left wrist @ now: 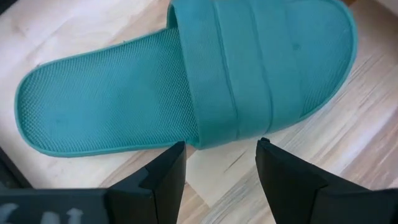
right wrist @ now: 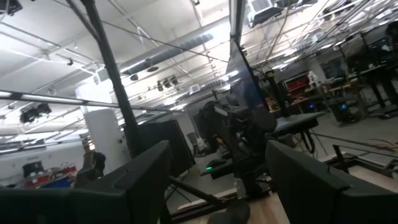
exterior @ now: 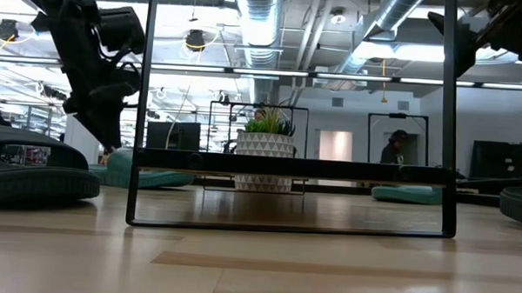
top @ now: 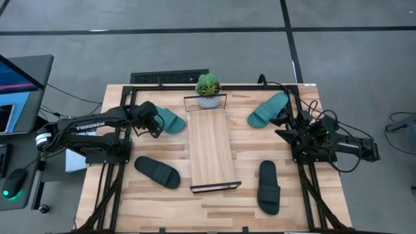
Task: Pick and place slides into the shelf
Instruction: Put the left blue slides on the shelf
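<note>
The left gripper point(top: 158, 125) covers part of a teal slide point(top: 170, 119) from above, the low view crops both black slides point(exterior: 29, 175) at its edges, and the person point(exterior: 394, 148) far behind is too small to read.

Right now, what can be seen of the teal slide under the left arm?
The teal slide is rubbery-looking, with a fine-textured footbed and a wide ribbed strap over its open toe end. It lies flat, sole down, on the wooden tabletop, left of the shelf near the back. The left tool hangs just above its edge by the strap, fingers open and not gripping it.
</note>
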`<act>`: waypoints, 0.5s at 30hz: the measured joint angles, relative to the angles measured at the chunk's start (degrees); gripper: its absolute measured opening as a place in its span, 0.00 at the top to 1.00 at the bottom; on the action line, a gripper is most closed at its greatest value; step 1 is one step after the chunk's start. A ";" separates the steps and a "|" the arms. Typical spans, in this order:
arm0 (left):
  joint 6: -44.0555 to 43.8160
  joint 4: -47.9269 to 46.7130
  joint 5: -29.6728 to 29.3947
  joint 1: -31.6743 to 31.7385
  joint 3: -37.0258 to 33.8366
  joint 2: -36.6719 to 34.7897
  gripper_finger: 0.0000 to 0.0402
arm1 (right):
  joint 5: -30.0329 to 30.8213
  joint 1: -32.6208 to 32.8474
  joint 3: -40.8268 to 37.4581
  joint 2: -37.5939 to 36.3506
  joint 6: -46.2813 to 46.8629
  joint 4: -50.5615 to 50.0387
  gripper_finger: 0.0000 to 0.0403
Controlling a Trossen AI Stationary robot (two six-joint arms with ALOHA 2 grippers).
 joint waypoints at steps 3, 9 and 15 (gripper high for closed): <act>0.03 0.15 -0.26 0.19 0.00 0.98 0.54 | -0.69 0.02 0.00 0.00 0.02 0.01 0.37; 0.80 1.28 -0.06 0.55 -0.02 1.35 0.54 | -4.66 0.00 0.00 0.00 0.02 0.00 0.37; 3.32 3.47 6.71 1.67 -0.02 1.35 0.54 | -10.36 0.02 0.00 0.00 0.02 -2.63 0.37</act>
